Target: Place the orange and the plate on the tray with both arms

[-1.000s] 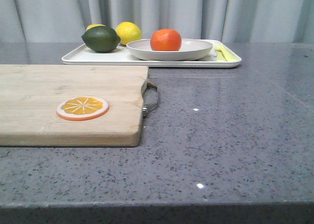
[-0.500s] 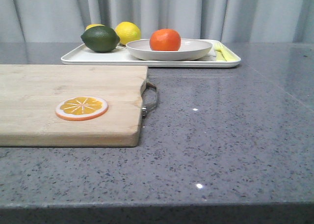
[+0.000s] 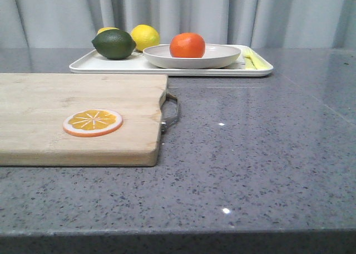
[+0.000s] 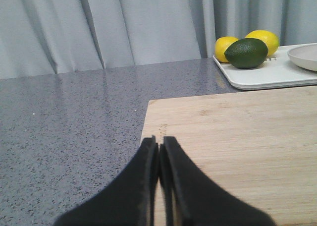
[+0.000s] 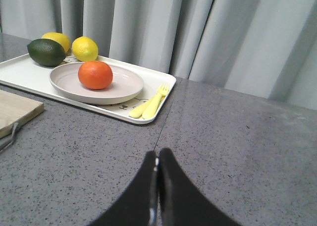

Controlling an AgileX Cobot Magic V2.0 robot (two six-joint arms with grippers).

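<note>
The orange (image 3: 187,45) lies in the beige plate (image 3: 222,57), and the plate stands on the white tray (image 3: 100,66) at the back of the table. In the right wrist view the orange (image 5: 95,75), the plate (image 5: 124,84) and the tray (image 5: 163,82) show the same. My left gripper (image 4: 159,142) is shut and empty over the near corner of the wooden cutting board (image 4: 237,137). My right gripper (image 5: 157,155) is shut and empty over bare table, short of the tray. Neither gripper shows in the front view.
A dark green lime (image 3: 114,44) and two lemons (image 3: 146,37) lie on the tray's left part. A yellow fork (image 5: 151,103) lies on its right end. The cutting board (image 3: 67,120) with an orange slice disc (image 3: 93,122) fills the left front. Grey curtain behind.
The front view has shifted a pixel or two. Nothing on the table has moved.
</note>
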